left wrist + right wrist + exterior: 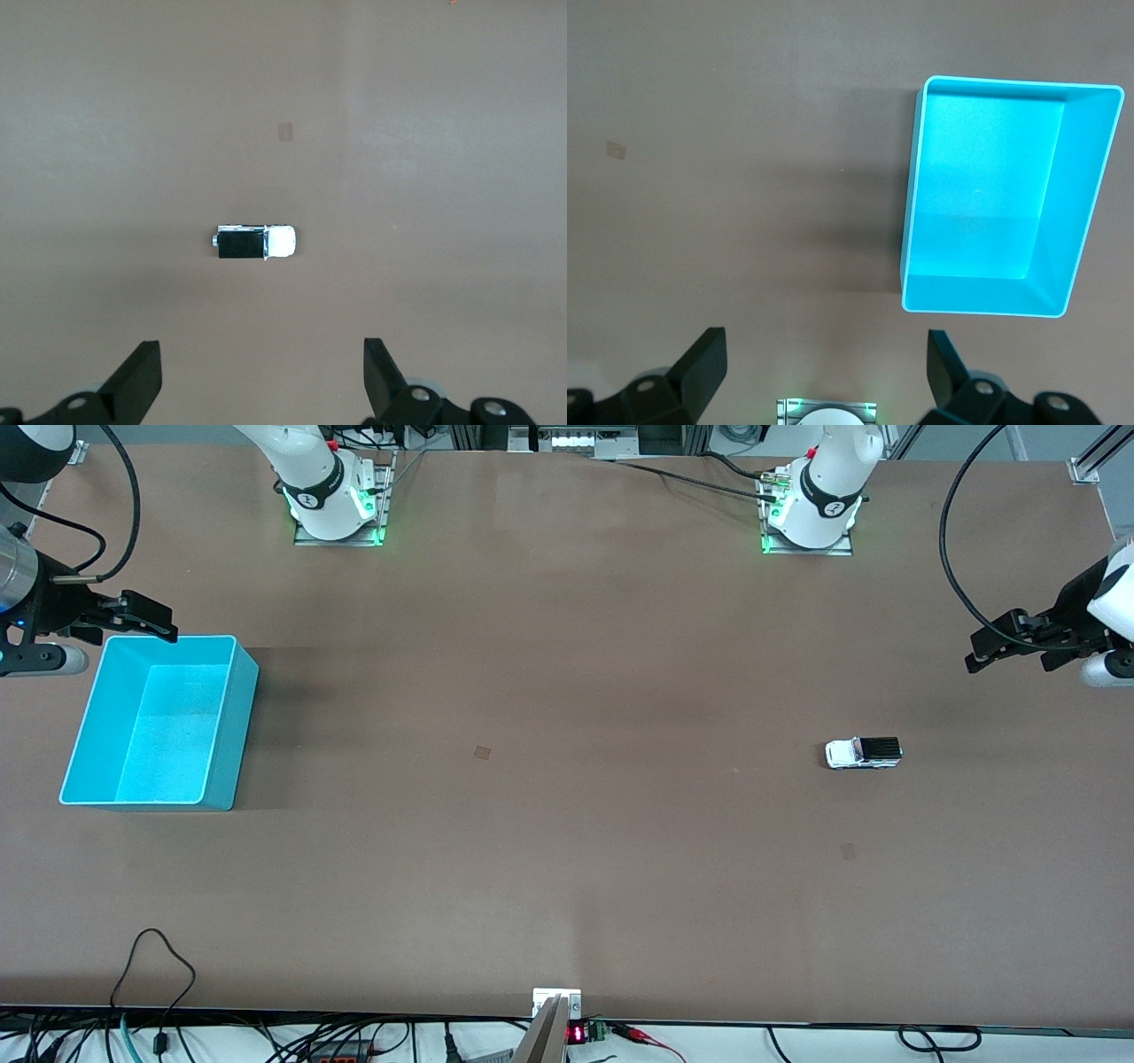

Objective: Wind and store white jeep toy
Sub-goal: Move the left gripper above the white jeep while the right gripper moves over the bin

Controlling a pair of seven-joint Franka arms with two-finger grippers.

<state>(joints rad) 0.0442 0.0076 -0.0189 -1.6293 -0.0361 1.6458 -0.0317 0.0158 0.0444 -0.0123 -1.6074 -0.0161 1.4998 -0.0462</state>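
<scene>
White jeep toy (864,753) sits on desk (567,824) at 3 o'clock, left-arm end. Left tool (979,657) released, above the desk, empty. Right tool (164,627) released, over cyan bin (226,726) rim at 9 o'clock.

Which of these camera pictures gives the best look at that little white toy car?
The left wrist view: the white jeep toy sits near the middle of the picture, seen from straight above, black roof and white hood clear. The front view shows it tiny, on the table toward the left arm's end. The right wrist view does not show it at all.
</scene>
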